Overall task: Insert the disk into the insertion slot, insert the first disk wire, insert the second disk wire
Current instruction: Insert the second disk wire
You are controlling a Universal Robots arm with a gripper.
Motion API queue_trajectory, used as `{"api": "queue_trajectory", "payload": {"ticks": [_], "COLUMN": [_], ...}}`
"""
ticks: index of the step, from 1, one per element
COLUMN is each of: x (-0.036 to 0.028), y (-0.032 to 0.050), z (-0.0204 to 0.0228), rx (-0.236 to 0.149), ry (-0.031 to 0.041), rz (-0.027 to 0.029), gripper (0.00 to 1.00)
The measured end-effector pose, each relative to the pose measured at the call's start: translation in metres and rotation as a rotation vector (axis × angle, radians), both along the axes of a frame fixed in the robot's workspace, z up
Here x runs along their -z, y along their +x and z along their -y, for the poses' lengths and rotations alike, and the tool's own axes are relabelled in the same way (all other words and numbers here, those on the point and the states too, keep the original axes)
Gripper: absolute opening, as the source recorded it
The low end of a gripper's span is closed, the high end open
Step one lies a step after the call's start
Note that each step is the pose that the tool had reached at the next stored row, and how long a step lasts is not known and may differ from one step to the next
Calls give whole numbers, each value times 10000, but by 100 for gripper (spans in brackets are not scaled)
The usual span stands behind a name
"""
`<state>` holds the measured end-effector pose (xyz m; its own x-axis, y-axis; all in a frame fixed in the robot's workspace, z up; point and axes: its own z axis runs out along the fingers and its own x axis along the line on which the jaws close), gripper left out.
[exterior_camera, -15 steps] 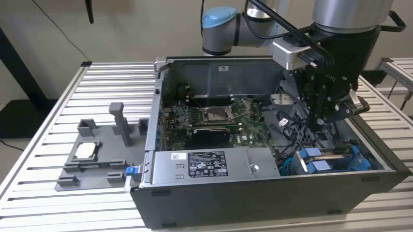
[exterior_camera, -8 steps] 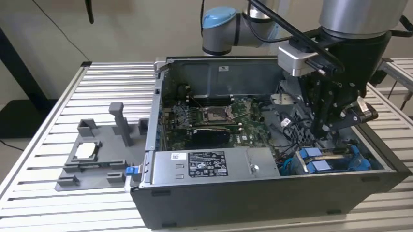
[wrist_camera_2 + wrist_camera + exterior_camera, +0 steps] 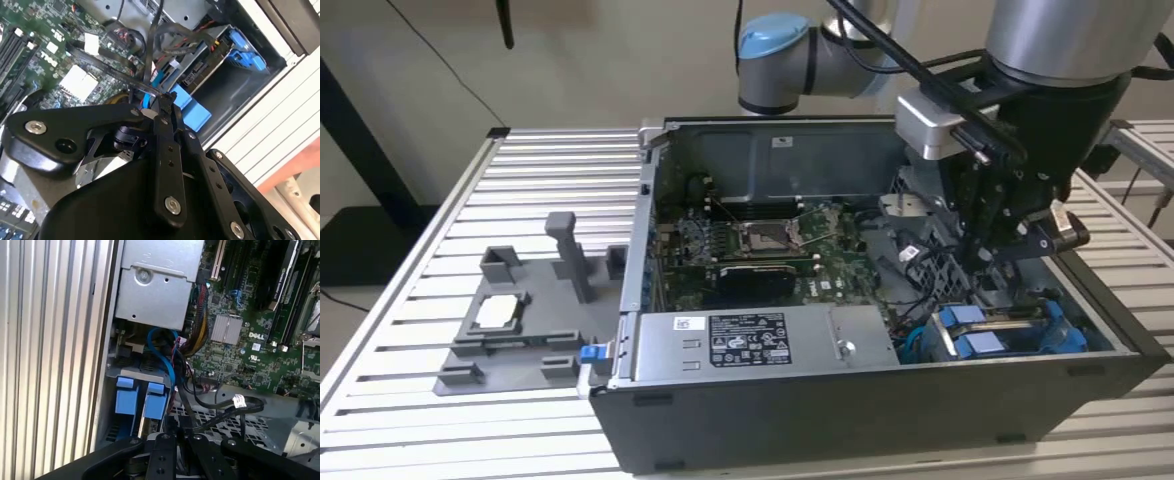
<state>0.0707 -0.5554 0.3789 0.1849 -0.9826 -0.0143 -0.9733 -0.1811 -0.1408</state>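
Observation:
The disk (image 3: 1014, 328), silver in its bright blue carrier, sits inside the insertion slot (image 3: 942, 280) at the near right corner of the open computer case. In the second wrist view the disk (image 3: 200, 70) lies just beyond my gripper (image 3: 162, 96). The fingers are closed together on a thin black disk wire (image 3: 115, 70) that runs across the motherboard. In the exterior view my gripper (image 3: 983, 262) hangs inside the case just above the slot. The carrier's blue tabs (image 3: 135, 399) and the slot's perforated wall (image 3: 220, 421) show in the first wrist view.
The case (image 3: 881, 410) stands on a slatted aluminium table (image 3: 547, 180). A grey fixture (image 3: 520, 330) holding a small silver chip lies at the exterior view's left. A motherboard (image 3: 761, 245), a silver power supply (image 3: 761, 335), a blue cable (image 3: 167, 360) and loose black cables crowd the case.

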Motion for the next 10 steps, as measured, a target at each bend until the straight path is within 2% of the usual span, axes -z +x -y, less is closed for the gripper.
{"api": "queue_trajectory", "payload": {"ticks": [7, 10], "x": [1, 1], "y": [193, 284], "z": [1, 2], "rx": [1, 0], "ry": [1, 1], "rz": [-875, -1228], "gripper": [16, 16]}}
